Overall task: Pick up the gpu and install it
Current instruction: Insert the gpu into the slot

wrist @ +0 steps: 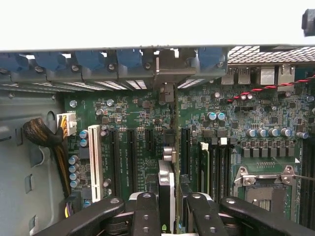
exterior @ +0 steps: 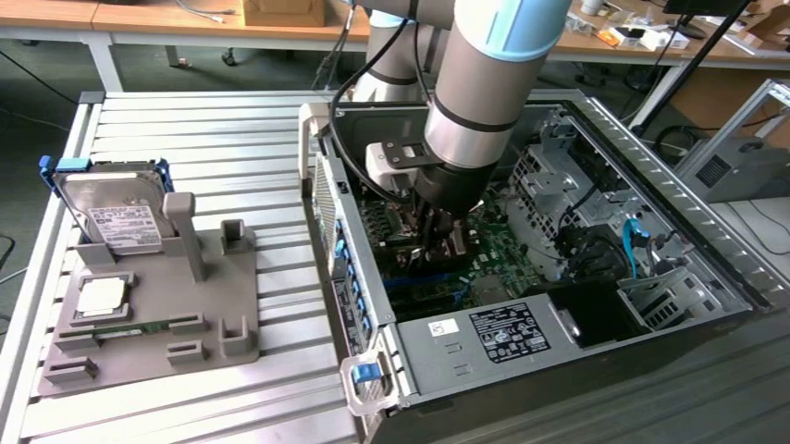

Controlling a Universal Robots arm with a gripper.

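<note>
Fingers [wrist: 147,216] closed partway on the gpu [wrist: 167,189]; card held edge-on between the pads, upright, bracket end toward the rear wall of the computer case [exterior: 691,199].

Gripper [exterior: 435,242] is lowered inside the open case, over the motherboard [wrist: 142,118], near its middle. Card hangs above the row of expansion slots, seemingly in line with a black slot [wrist: 173,132]; whether it touches the slot cannot be told.

Judgement on the step: seating appears under way. Card is best kept vertical and parallel to the slot, bracket lined with the rear opening, pressure applied straight down and evenly; tilt risks jamming the edge connector.

Counts, as seen:
- one white slot [wrist: 94,162], several black ones beside it
- one empty processor socket [wrist: 268,184]
- one bundle of cables [wrist: 47,137] at the board's edge

Outside the case, on the slatted table [exterior: 185,129]:
- one grey holder tray [exterior: 161,324], near the exterior view's left edge
- one hard drive [exterior: 114,211] propped in it
- one square chip [exterior: 102,294] lying flat
</note>
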